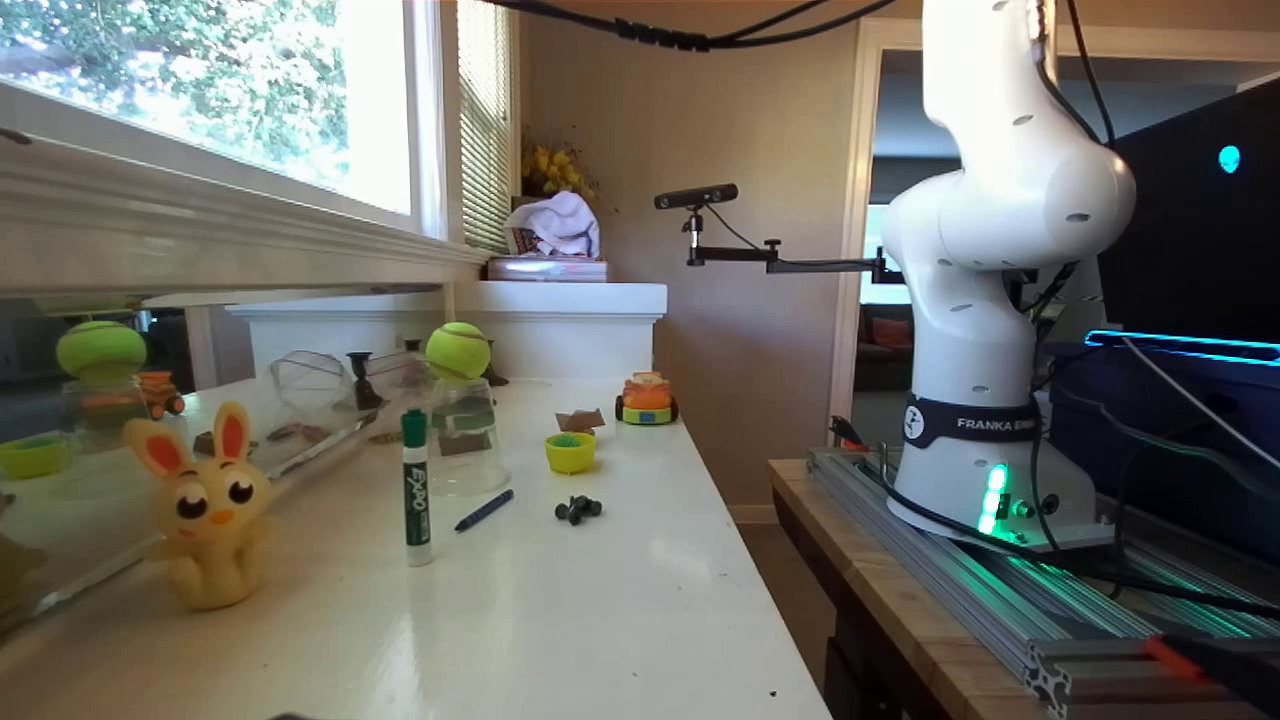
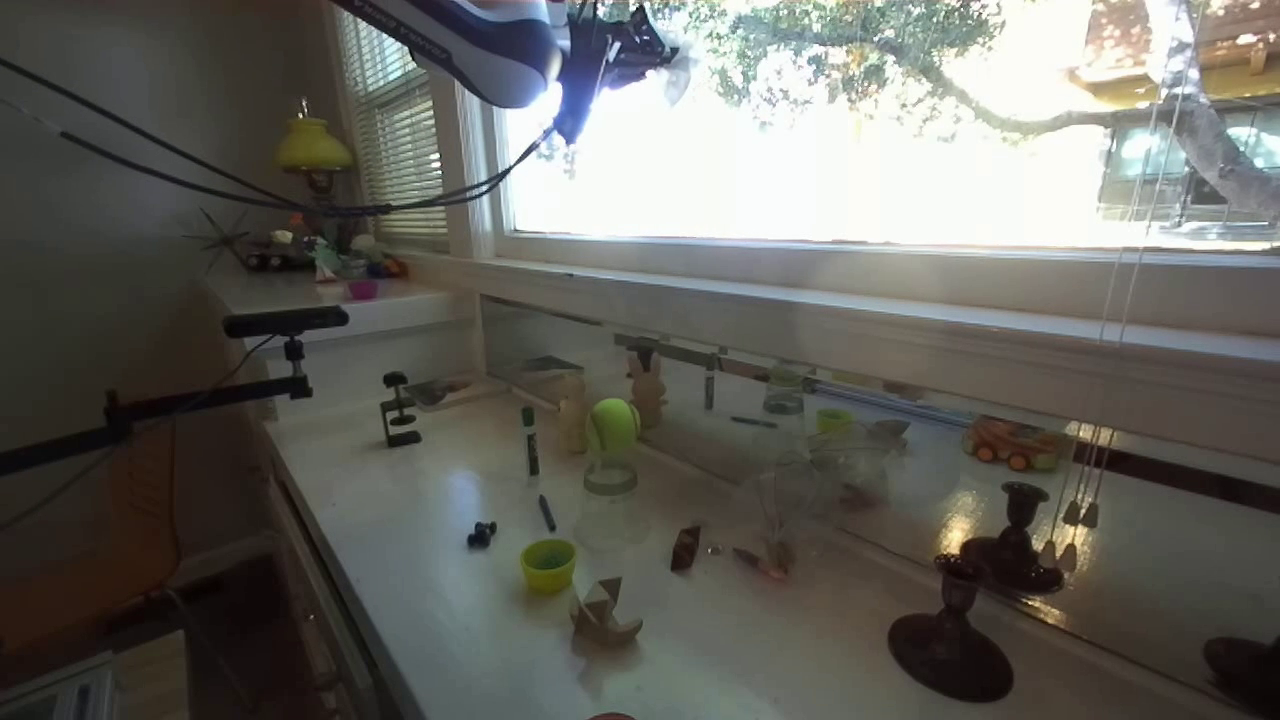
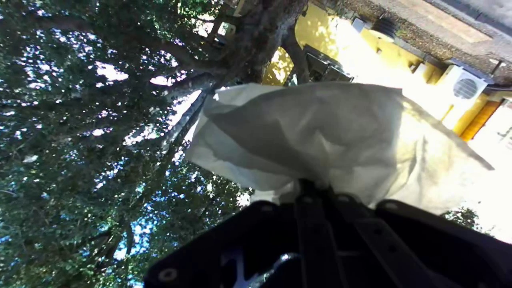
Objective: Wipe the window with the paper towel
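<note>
Paper towel (image 3: 312,128) pinched in the pincer (image 3: 318,189), up in front of the window (image 2: 850,190).
Pincer narrow, tips together on a bunched bit of paper towel; the rest fans out creased beyond, mostly shaded, one side sunlit. Can't tell if it touches the window. In an exterior view the arm (image 2: 500,60) reaches in at the top, near the end of the window by the blinds (image 2: 400,150). Bench (image 1: 620,620) below: tennis ball (image 1: 458,351) atop a clear cup (image 1: 470,470), green-capped marker (image 1: 415,500) upright, pen (image 1: 485,510) lying near it, yellow bowl (image 1: 570,457), rabbit toy (image 1: 215,510), toy car (image 1: 647,400) near the bench edge; plus, in an exterior view, black clamp (image 2: 398,405) and dark candlestick (image 2: 950,640).
</note>
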Robot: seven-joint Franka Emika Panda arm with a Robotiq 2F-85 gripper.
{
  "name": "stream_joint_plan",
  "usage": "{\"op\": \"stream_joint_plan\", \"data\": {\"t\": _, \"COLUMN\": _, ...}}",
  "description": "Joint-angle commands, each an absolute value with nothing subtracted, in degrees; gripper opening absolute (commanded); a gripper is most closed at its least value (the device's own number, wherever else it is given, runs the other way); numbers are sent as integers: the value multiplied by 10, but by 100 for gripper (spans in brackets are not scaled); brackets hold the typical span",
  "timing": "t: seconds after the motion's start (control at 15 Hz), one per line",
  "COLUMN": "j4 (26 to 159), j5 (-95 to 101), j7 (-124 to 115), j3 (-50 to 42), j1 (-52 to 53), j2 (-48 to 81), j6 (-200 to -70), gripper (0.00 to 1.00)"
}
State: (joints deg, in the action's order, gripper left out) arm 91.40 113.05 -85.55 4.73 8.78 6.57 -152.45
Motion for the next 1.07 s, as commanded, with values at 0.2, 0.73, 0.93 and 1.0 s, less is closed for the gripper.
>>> {"op": "stream_joint_plan", "data": {"t": 0.2, "j4": 868, "j5": 1119, "j7": -833, "j3": 65, "j1": 100, "j2": 104, "j6": -1559, "gripper": 1}}
{"op": "stream_joint_plan", "data": {"t": 0.73, "j4": 802, "j5": 1121, "j7": -787, "j3": 80, "j1": 105, "j2": 125, "j6": -1592, "gripper": 1}}
{"op": "stream_joint_plan", "data": {"t": 0.93, "j4": 781, "j5": 1124, "j7": -773, "j3": 79, "j1": 104, "j2": 120, "j6": -1597, "gripper": 1}}
{"op": "stream_joint_plan", "data": {"t": 1.0, "j4": 774, "j5": 1126, "j7": -771, "j3": 79, "j1": 104, "j2": 116, "j6": -1595, "gripper": 1}}
